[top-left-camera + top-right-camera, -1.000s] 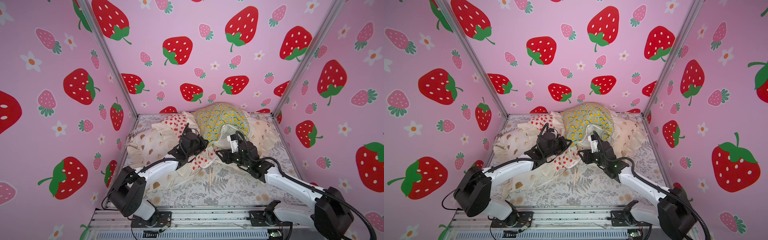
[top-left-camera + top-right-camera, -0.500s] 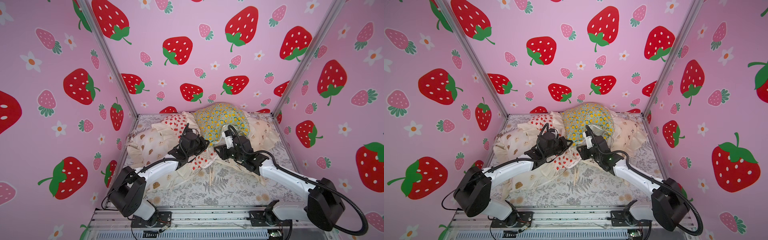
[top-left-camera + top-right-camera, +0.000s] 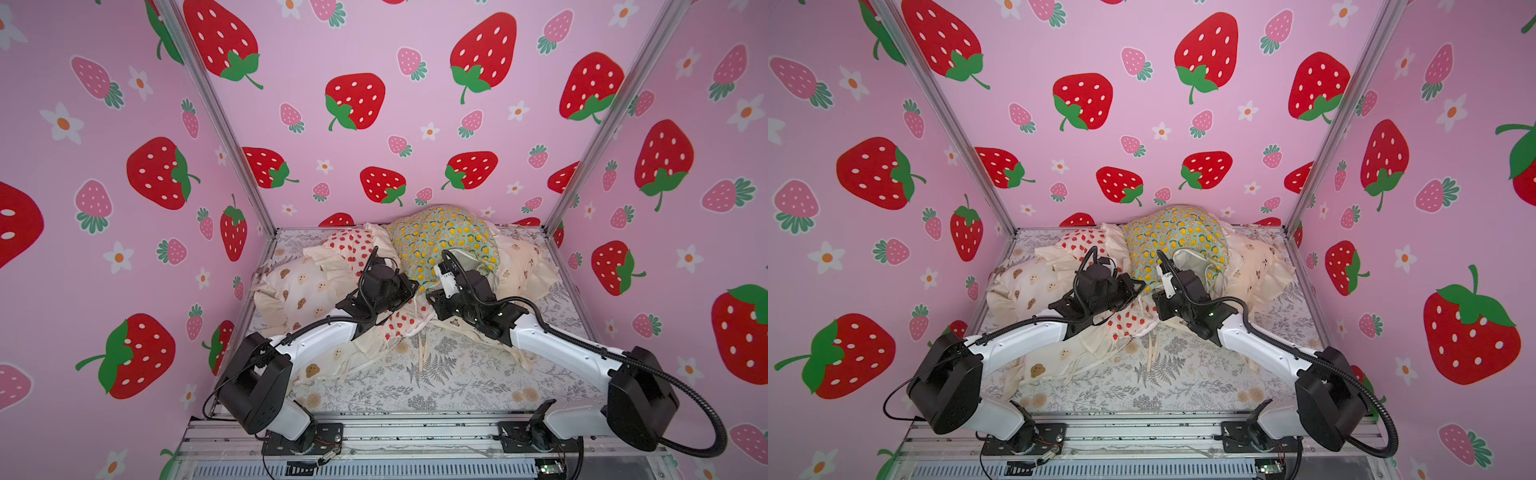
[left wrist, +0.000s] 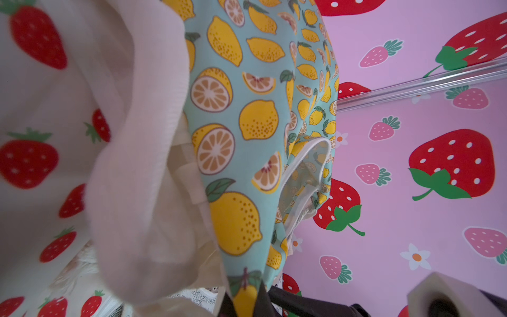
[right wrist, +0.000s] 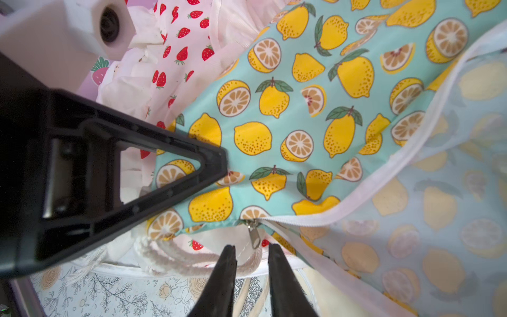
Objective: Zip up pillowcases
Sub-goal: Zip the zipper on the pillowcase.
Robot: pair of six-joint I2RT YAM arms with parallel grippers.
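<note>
links white; joints black; cables corrugated black; fingers black

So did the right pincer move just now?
Yes, a little. In a top view the right pincer has shifted slightly toward the lemon pillowcase.

No legible text, brand, number or sign anywhere; dark marks on white tag at right wrist too small to read.
</note>
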